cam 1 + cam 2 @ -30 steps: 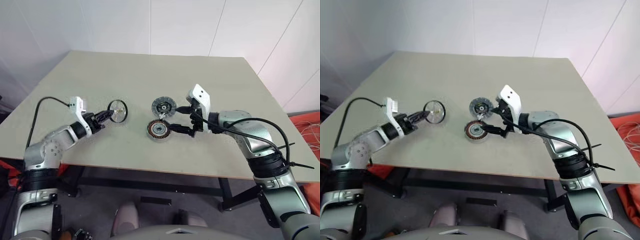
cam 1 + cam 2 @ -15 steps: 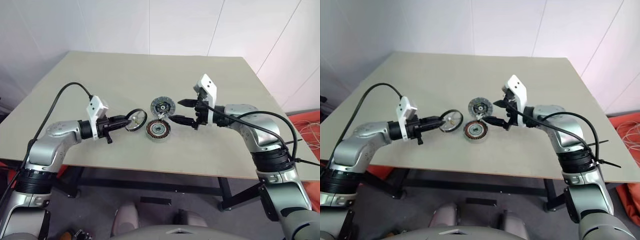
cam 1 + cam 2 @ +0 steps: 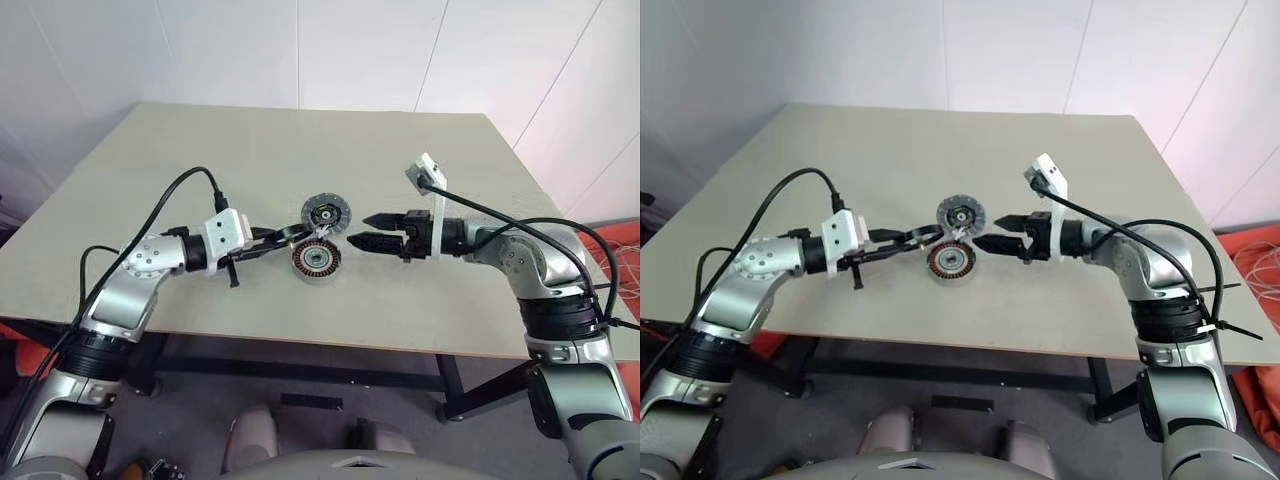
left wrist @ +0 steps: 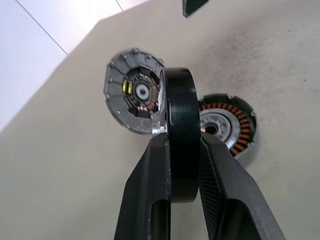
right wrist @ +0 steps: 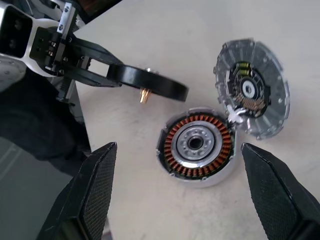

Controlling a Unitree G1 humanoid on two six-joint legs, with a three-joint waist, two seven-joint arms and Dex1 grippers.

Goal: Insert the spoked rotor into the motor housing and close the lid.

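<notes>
My left gripper (image 3: 278,240) is shut on the dark rim of the spoked rotor (image 4: 179,107). It holds the rotor nearly on edge above the table, with a small brass shaft (image 5: 145,95) pointing sideways. The rotor hangs just left of the motor housing (image 3: 317,260), which rests on the table with its copper windings facing up. The lid (image 3: 326,212) lies right behind the housing, its edge touching it. My right gripper (image 3: 366,229) stands open just right of the housing and the lid, pointing at them, with nothing between its fingers (image 5: 92,195).
The parts sit near the middle of a beige table (image 3: 200,160), closer to its front edge (image 3: 330,345). A black cable (image 3: 165,205) arches over my left forearm. White walls stand behind the table, and orange cloth (image 3: 625,260) lies on the floor at the right.
My left arm carried the rotor rightward to beside the housing and rolled it from facing me to nearly on edge. My right gripper drew back slightly from the housing and rolled, staying open.
</notes>
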